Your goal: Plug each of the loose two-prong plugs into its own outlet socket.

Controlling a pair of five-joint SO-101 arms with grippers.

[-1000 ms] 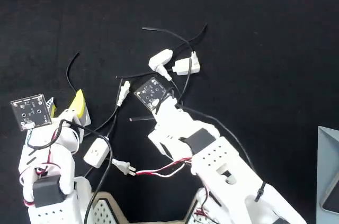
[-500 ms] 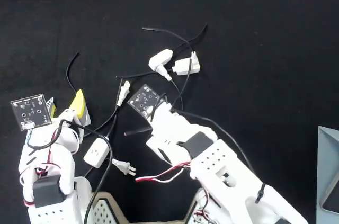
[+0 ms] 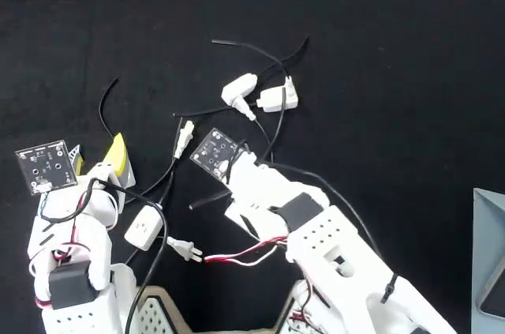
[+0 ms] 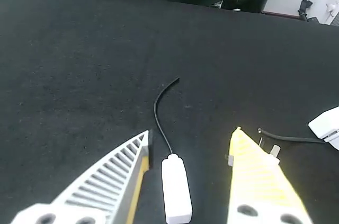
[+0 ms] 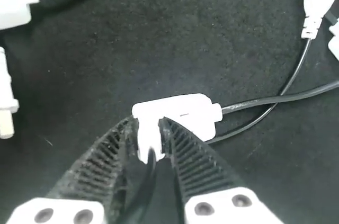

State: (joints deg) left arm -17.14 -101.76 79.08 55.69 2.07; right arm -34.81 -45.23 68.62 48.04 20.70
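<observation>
Clamping the right pincer (image 5: 148, 128) shut on a white plastic two-prong plug (image 5: 183, 114) mid-way across the black surface (image 3: 394, 73), holding the left pincer (image 4: 192, 131) wide open and empty over a white oblong socket (image 4: 176, 189) near the left edge, two other plugs already socketed.

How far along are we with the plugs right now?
Done: two plugs at the upper middle are in their sockets. In hand: the right gripper is shut on a corded connector, and the left gripper stands open around a socket. Left: a two-prong plug and a socket lie apart, unplugged.
</observation>
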